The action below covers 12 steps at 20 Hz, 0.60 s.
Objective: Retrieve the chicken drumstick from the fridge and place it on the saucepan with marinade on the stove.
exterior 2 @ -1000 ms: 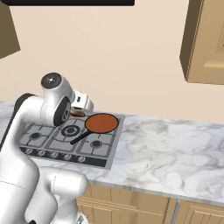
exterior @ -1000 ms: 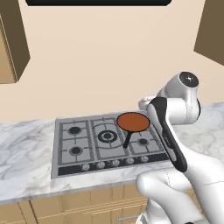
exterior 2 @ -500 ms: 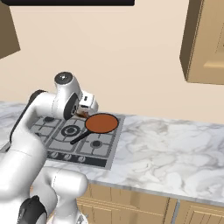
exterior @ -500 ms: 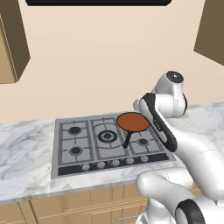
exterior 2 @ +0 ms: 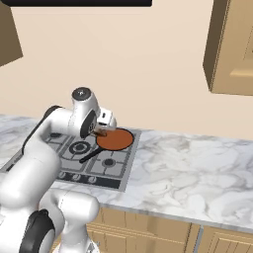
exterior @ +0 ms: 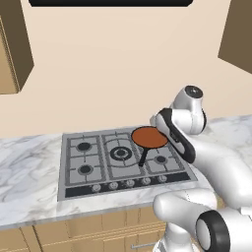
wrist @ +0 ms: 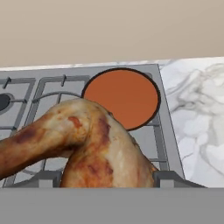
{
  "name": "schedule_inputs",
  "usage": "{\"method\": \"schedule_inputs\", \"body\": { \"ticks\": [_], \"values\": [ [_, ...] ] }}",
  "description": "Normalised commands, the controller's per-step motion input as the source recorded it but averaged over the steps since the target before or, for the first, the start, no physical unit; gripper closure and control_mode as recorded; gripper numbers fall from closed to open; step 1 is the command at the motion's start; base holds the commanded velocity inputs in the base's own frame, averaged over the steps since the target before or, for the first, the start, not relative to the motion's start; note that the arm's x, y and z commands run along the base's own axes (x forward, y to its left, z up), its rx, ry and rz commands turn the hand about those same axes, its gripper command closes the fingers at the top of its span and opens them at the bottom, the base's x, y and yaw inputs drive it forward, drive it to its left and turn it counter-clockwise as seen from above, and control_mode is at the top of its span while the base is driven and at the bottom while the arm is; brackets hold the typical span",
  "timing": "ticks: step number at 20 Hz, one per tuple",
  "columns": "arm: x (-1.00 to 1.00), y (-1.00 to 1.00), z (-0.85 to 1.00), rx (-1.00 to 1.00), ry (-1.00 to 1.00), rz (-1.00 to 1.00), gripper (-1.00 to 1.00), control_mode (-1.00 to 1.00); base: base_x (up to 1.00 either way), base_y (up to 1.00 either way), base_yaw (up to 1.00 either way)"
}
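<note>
The chicken drumstick (wrist: 87, 144), tan-brown and glossy, sits large in the hand view with my gripper (wrist: 107, 179) shut on it. Beyond it lies the saucepan (wrist: 121, 98), round, with flat orange-brown marinade inside. In the right base view my gripper (exterior 2: 101, 130) hangs at the left rim of the saucepan (exterior 2: 116, 140), a little above the stove (exterior 2: 118, 165), with a brown bit of drumstick (exterior 2: 99, 133) under it. In the left base view the saucepan (exterior: 150, 137) rests on the back right burner of the stove (exterior: 74, 167), its black handle (exterior: 143, 156) pointing to the front. The fridge is out of view.
A marble counter (exterior 2: 197, 163) runs to both sides of the stove. A row of knobs (exterior: 120, 184) lines the stove's front. Wooden wall cabinets (exterior 2: 232, 49) hang at upper right and upper left (exterior: 12, 54). A dark hood (exterior: 108, 2) sits above.
The arm has swung the hand with the drumstick rightward over the stove, to the saucepan's rim. The pan and the cameras have stayed put.
</note>
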Motion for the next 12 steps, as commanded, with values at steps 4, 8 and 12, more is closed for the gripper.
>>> {"method": "schedule_inputs", "body": {
  "ticks": [4, 8, 12],
  "values": [
    [0.31, -0.07, -0.30, 0.00, -0.02, 0.00, 1.00, -1.00, 0.00, 0.00, 0.00],
    [0.55, 0.00, -0.21, 0.00, 0.00, 0.00, 1.00, -1.00, 0.00, 0.00, 0.00],
    [0.52, 0.00, -0.15, 0.00, 0.00, 0.00, 1.00, -1.00, 0.00, 0.00, 0.00]
  ]
}}
